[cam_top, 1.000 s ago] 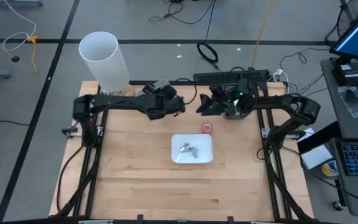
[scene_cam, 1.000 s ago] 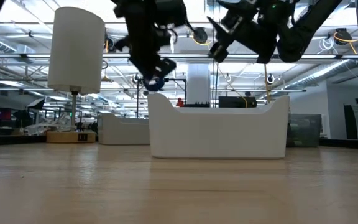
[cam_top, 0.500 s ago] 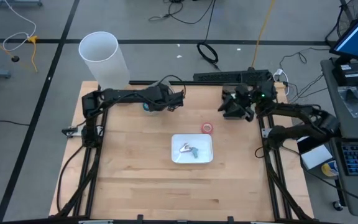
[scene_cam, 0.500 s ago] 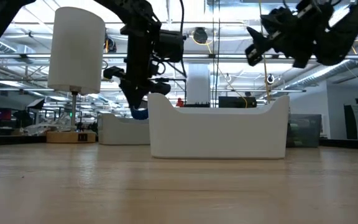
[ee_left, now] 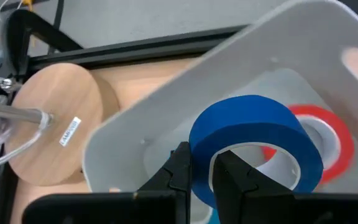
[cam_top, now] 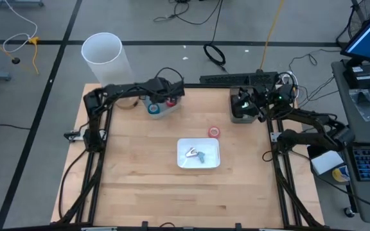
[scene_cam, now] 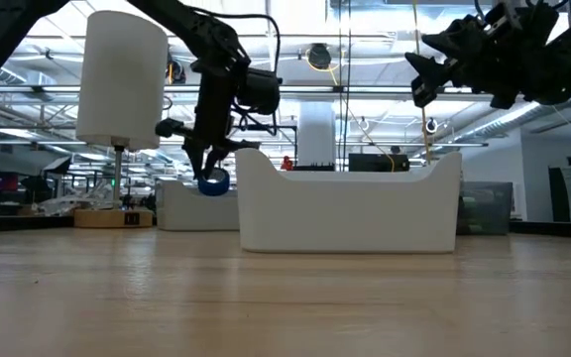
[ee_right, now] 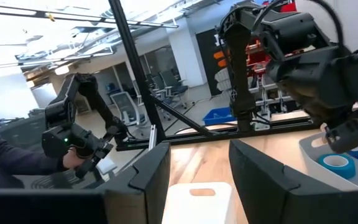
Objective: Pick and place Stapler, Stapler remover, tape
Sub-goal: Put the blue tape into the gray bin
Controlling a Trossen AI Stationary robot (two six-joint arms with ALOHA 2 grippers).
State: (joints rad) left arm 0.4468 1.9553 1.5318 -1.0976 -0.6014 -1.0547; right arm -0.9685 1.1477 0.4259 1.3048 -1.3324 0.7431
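My left gripper (scene_cam: 209, 159) is shut on a blue tape roll (ee_left: 253, 134) just above a white bin (cam_top: 161, 110) at the table's far left. A red tape roll (ee_left: 331, 134) lies in that bin. Another red tape roll (cam_top: 214, 132) lies flat on the table. A white tray (cam_top: 211, 146) at the centre holds small grey and silver pieces (cam_top: 196, 154); I cannot tell stapler from stapler remover there. My right gripper (ee_right: 197, 165) stands open and level at the far right, over a dark grey bin (ee_right: 197, 198), with nothing between its fingers. My left gripper pinches the blue roll's wall (ee_left: 201, 165), with one finger (ee_left: 232, 177) inside the centre hole and the other (ee_left: 180, 168) outside. The fingers slant down from above. The roll hangs below them (scene_cam: 213, 183), tilted, over the bin.
A tall white cylinder (cam_top: 108, 59) stands on a round wooden foot (ee_left: 55, 127) at the far left corner, close to the bin. Black frame rails (cam_top: 95, 160) run along both sides of the table. A person's sleeve (ee_right: 8, 155) shows in the room beyond.
My left gripper has carried the blue roll down and toward the table's left edge, rolling its wrist, and now hangs low over the far-left bin. My right gripper has drawn back toward the table's right edge, still open, and has turned about its own line.
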